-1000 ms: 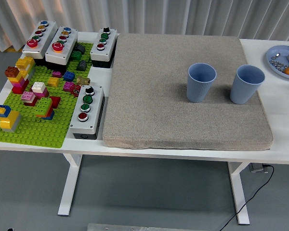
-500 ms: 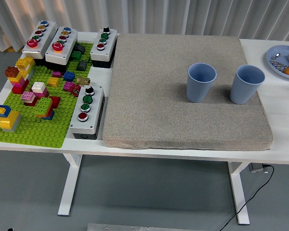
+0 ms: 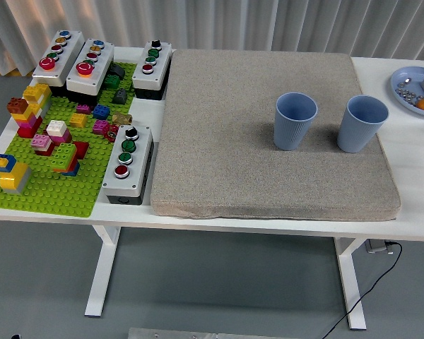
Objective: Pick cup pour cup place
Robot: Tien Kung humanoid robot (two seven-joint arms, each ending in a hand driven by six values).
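Two blue ribbed cups stand upright side by side on a grey-brown mat (image 3: 226, 141). The left cup (image 3: 295, 121) is near the mat's middle right. The right cup (image 3: 362, 123) is close to the mat's right edge. Their insides are not visible enough to tell whether anything is in them. Neither of my hands nor either arm shows in the head view.
A green baseplate (image 3: 49, 187) with coloured bricks lies at the left. Several button boxes (image 3: 127, 164) stand around it. A blue plate (image 3: 407, 78) with small items sits at the far right edge. The table's white top (image 3: 413, 176) shows right of the mat.
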